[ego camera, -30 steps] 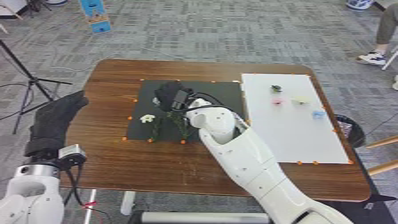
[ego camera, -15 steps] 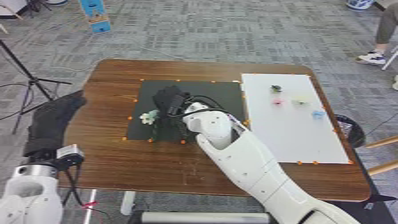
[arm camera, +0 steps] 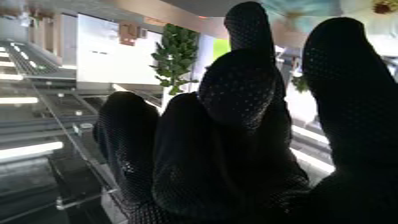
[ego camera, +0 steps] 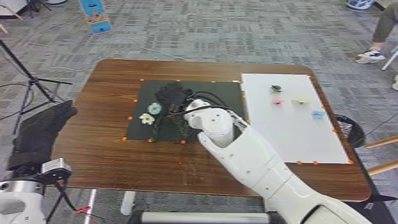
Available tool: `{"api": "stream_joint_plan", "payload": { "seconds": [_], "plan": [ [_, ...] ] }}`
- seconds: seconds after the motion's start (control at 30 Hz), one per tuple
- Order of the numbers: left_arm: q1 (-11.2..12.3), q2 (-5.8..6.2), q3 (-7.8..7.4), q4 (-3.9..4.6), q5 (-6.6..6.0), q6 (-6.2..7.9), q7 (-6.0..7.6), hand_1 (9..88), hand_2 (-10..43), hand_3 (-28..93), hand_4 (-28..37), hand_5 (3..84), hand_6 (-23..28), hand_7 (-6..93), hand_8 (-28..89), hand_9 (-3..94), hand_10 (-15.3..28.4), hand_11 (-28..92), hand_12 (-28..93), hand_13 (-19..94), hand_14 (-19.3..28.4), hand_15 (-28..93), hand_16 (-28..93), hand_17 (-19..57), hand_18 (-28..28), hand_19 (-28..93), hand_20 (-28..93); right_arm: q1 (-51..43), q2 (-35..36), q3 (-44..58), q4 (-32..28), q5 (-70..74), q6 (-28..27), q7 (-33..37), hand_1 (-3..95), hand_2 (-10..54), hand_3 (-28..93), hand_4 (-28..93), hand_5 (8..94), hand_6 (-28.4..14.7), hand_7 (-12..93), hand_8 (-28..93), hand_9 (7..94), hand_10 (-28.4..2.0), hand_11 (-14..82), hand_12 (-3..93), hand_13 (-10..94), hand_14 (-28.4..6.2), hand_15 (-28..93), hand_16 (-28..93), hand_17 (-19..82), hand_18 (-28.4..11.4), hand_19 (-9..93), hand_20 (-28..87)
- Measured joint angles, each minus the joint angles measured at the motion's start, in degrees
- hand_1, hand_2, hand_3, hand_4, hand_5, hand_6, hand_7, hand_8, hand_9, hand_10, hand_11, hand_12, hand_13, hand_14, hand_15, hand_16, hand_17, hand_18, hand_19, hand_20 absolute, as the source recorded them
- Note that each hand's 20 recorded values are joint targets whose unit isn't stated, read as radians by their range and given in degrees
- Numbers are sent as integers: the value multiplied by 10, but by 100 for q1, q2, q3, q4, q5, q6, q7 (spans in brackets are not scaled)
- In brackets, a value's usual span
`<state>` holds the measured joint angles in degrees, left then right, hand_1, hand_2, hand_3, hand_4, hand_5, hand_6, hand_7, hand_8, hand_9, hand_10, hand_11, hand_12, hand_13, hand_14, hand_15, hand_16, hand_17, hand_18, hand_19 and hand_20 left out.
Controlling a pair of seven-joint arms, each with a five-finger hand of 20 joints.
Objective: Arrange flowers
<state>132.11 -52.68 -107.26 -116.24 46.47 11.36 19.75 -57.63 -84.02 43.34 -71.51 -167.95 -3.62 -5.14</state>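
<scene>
In the head view my right hand (ego camera: 172, 95) is over the far part of the black mat (ego camera: 206, 86), its fingers relaxed. Just left of it lies a pale blue flower (ego camera: 155, 108), and nearer the robot is a white flower (ego camera: 147, 119); green stems run below them. The right wrist view has my right hand (arm camera: 235, 95) with fingers curled, a leafy green sprig (arm camera: 175, 57) behind them, and pale blue petals (arm camera: 302, 12) near a white flower (arm camera: 382, 6). My left hand (ego camera: 40, 131) is open off the table's left edge.
A white board (ego camera: 298, 140) covers the right part of the brown table (ego camera: 160, 170). On it are a dark green piece (ego camera: 276, 88), a pink flower (ego camera: 277, 101), a pale yellow flower (ego camera: 300, 100) and a blue flower (ego camera: 318, 114). Orange markers edge mat and board.
The pale blue flower shifted toward the white one, then slightly back away from it. My right hand dipped nearer, then drew back a little. The left hand moved outward to the left.
</scene>
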Motion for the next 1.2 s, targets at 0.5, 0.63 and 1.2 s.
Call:
{"api": "stream_joint_plan", "payload": {
  "seconds": [0.5,0.63,1.2],
  "plan": [
    [62,-9,-115,-98,-19,289,-51,228,-7,733,-268,503,53,119,-76,476,132,169,106,327,125,92,-11,66,74,39,155,674,1578,-508,-1936,1539,-265,893,364,3,564,-118,704,4,181,-83,832,-122,332,292,783,-102,569,397,435,-235,862,504],
    [4,-9,-17,-129,-17,579,-100,228,-6,732,-269,503,53,119,-76,476,132,169,107,328,125,92,-11,67,74,39,155,566,2025,-54,-2497,1908,-263,930,291,-11,591,-111,650,-19,157,-75,757,-152,236,268,713,-140,431,359,354,-240,728,494],
    [78,-83,-132,-236,-8,905,-122,225,-6,735,-272,505,53,120,-76,476,132,170,107,328,125,93,-11,67,73,39,156,-872,3751,1783,-3109,2585,17,1073,162,-95,595,-171,574,-76,87,-44,697,-174,147,232,703,-150,302,339,329,-243,580,486]
  ]
}}
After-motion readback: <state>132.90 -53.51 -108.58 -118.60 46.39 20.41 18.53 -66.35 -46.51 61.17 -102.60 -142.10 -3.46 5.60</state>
